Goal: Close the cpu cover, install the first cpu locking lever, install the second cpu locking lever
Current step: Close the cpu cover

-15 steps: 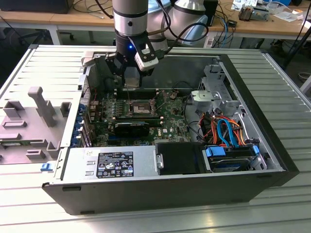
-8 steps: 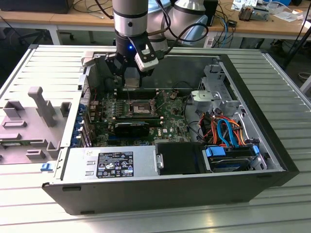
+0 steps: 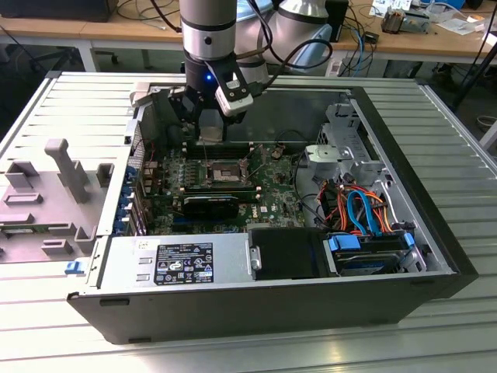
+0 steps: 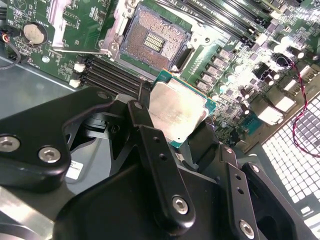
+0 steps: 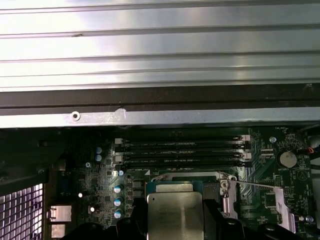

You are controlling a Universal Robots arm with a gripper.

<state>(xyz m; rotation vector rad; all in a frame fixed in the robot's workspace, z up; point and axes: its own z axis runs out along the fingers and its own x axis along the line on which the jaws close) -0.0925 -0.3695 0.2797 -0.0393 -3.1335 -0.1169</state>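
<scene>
My gripper [image 3: 210, 137] hangs over the green motherboard [image 3: 268, 198], just behind the CPU socket [image 3: 221, 172]. It is shut on a square silvery processor chip [image 4: 176, 111], gripped by two opposite edges between the black fingers [image 4: 146, 131]. In both wrist views the chip [image 5: 175, 214] sits a little above the board. The socket [image 4: 150, 42] lies uncovered with its contact field showing. The cpu cover [image 4: 61, 21] is swung open to one side of the socket, a silvery plate [image 5: 282, 206], with a thin wire locking lever [image 5: 252, 185] raised beside it.
The board sits inside an open computer case [image 3: 419, 194]. Memory slots [image 5: 182, 152] run beside the socket. A black oblong block [image 3: 211, 205], a grey power-supply box [image 3: 175, 264], and orange and blue cables [image 3: 361, 210] lie nearer the front. A coin battery [image 4: 33, 33] is nearby.
</scene>
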